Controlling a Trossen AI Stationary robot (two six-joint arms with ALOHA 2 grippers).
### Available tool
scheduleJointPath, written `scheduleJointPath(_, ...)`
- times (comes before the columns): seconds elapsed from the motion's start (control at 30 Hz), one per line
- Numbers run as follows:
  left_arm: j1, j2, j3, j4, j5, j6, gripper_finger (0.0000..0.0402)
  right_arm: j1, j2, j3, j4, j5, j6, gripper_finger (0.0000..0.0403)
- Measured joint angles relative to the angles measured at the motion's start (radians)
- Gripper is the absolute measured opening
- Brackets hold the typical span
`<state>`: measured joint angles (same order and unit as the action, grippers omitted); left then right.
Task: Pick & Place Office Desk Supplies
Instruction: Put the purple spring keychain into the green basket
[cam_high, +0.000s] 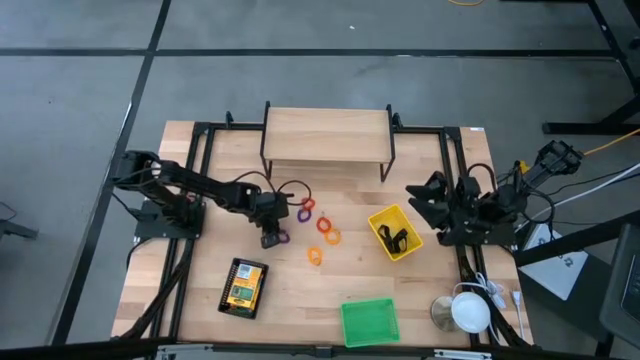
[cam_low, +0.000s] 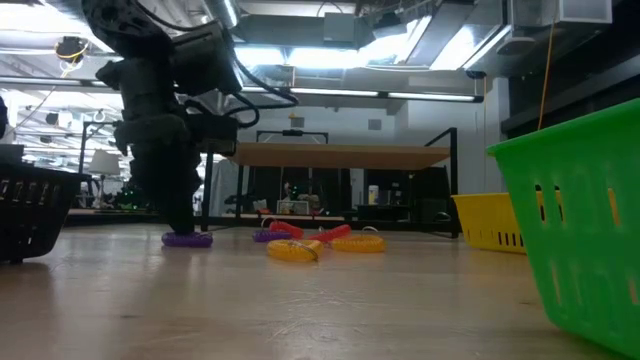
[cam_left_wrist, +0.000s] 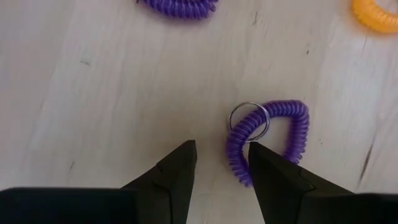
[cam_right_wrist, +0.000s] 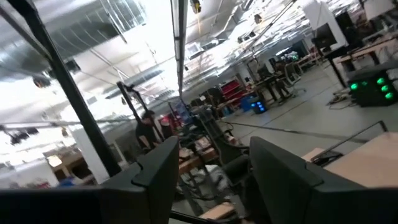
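Black clips (cam_high: 396, 239) already sit in my yellow bin (cam_high: 381, 219), but the rings lie loose mid-table; my left claw (cam_left_wrist: 219, 163) hangs parted and empty over a purple ring (cam_left_wrist: 273, 140), my right claw (cam_right_wrist: 208, 163) parted, idle far right.

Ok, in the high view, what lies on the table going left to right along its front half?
Yellow printed box → orange ring → green bin → yellow bin → white round object.

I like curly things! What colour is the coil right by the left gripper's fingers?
Purple, with a silver metal ring on it. The coil shows best in the left wrist view.
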<state>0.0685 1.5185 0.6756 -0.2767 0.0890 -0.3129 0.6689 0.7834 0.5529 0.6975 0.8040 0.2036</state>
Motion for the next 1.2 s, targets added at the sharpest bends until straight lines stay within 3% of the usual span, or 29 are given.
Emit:
scheduleJointPath(0.27,-0.010,0.068,-0.001,0.048,0.069,0.018,0.0126,0.000,-0.005,0.000,-0.006,0.027,-0.081,0.0199)
scheduleJointPath(0.47,-0.040,0.083,-0.001,0.051,0.018,0.014,0.0061,0.000,-0.005,0.000,-0.006,0.139,-0.115,0.0199)
scheduleJointPath(0.63,-0.042,0.110,-0.001,0.060,0.046,-0.029,0.0015,0.000,-0.006,0.000,-0.006,0.213,-0.111,0.0199)
scheduleJointPath(0.8,-0.034,0.086,-0.004,0.114,0.117,-0.107,0.0007,0.000,-0.008,0.000,0.029,0.210,-0.112,0.0199)
scheduleJointPath(1.0,-0.025,-0.015,-0.007,0.235,0.121,-0.211,0.0004,0.002,-0.026,0.001,0.090,0.198,-0.067,0.0199)
scheduleJointPath(1.13,-0.035,-0.064,0.000,0.306,0.118,-0.273,0.0005,0.050,-0.052,-0.012,0.051,0.051,-0.125,0.0199)
scheduleJointPath(1.2,-0.049,-0.067,0.040,0.297,0.109,-0.271,0.0004,0.078,-0.085,-0.051,0.063,0.045,-0.133,0.0199)
